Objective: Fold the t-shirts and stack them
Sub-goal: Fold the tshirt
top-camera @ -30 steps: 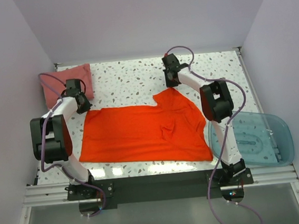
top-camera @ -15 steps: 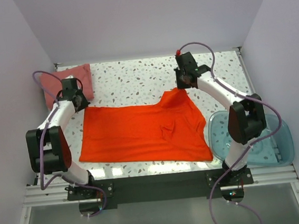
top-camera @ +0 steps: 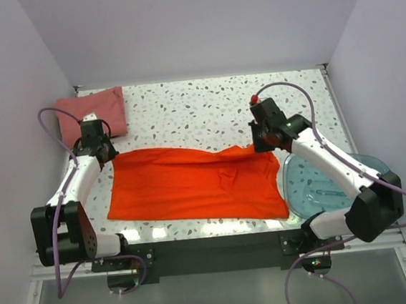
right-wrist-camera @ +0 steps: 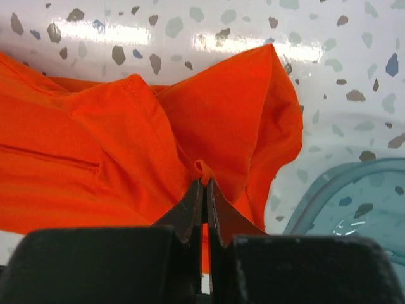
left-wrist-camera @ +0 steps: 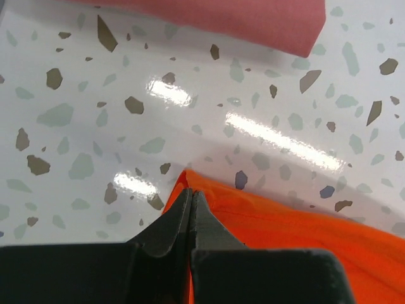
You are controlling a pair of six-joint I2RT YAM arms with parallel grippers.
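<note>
White arms (top-camera: 83, 175), black joints (top-camera: 61, 232) (purple cables (top-camera: 44, 123)).

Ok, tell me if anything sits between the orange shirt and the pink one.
Nothing visible does. Only bare table lies between the orange shirt and the pink shirt at the far-left corner. The left gripper and right gripper are shut on the orange shirt's far edge; the tub sits off right.

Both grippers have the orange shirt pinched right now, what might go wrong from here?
1. The left gripper holds only the very corner of the orange shirt; it might slip out.
2. The right gripper grips bunched cloth close beside the blue tub, so the fabric may snag on its rim or fold unevenly.
</note>
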